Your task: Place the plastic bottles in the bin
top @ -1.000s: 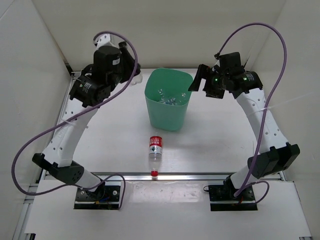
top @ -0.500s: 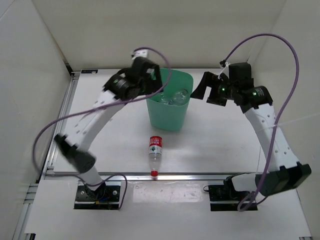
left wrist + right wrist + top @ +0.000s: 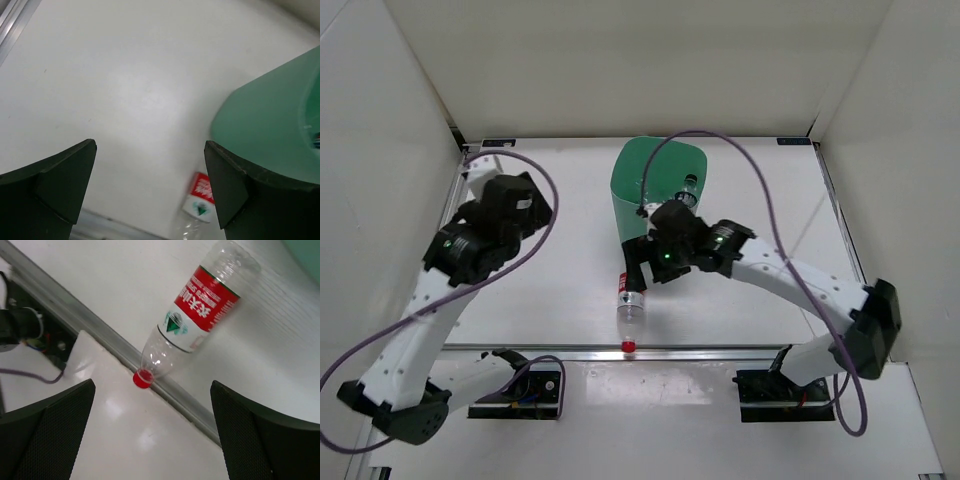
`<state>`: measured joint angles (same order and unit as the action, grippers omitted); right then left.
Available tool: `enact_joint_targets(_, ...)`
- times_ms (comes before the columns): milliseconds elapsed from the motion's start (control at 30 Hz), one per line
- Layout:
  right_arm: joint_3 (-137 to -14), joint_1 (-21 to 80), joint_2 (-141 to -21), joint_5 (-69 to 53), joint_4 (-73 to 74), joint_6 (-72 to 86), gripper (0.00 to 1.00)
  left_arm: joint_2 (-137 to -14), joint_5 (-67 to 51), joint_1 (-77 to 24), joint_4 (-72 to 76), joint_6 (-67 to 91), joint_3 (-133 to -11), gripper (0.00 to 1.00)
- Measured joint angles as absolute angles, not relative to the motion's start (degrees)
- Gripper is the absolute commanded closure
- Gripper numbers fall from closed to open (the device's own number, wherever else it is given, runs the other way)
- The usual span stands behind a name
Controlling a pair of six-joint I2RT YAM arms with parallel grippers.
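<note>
Red-capped bottle (image 3: 632, 298), seemingly the only one left out, is lying just beneath the wide-open right claw (image 3: 641, 263); other bottles (image 3: 688, 186) are sitting in the bin (image 3: 628, 190) beyond it. Left claw (image 3: 150, 172) is gaping empty.

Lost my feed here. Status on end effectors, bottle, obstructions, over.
Left end effector open, empty. Right end effector open, hovering over red-labelled clear plastic bottle lying on table. Nothing on it; tall mint-green plastic bin just behind.
</note>
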<state>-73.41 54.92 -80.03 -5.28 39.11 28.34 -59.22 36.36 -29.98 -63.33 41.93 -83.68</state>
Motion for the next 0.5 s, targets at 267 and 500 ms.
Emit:
enact_joint_targets(267,-82.65,62.63,-100.42,3.77,37.41,31.31,0.0,-58.74,33.15,-28.12,-70.28,44.38,-74.78,0.0)
enact_joint_targets(500,-83.48,62.89,-108.64,9.78,40.1,36.73,0.0,-56.34,30.68,-27.97,-74.08,46.41,-73.03,0.0)
